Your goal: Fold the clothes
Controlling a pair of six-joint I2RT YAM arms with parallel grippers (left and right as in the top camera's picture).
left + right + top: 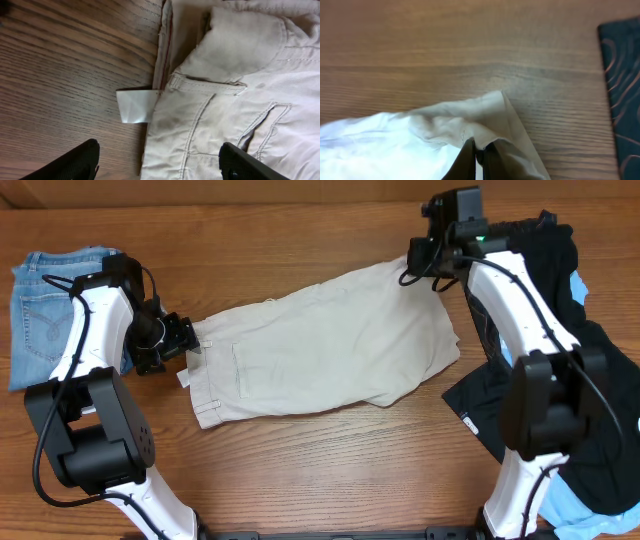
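Far left of the table (300,480): folded light-blue jeans (45,310) are seen, partly hidden by the left arm.

Left gripper (180,340) is positioned at the waistband end of the shorts (330,340). In the left wrist view its fingers (67,162) are held wide apart, one over bare wood, the other over the beige cloth. Nothing is clamped between them; whether the cloth is touched cannot be told. A white label (134,105) is seen sticking out from the waistband edge onto the wood, with a belt loop (205,84) just beside it.

Centre: the shorts are spread flat, waistband to the left, leg hems to the right, with some wrinkling along the lower edge.

Right gripper (425,262) is placed at the upper right corner of the shorts. In the right wrist view the jaws are pressed together on a pinch of the hem, and the corner is lifted into a peak.

Far right: a heap of black garments (545,250) and sky-blue cloth (580,288) is noted. A dark patterned piece (622,85) lies near the raised corner, apart from it.
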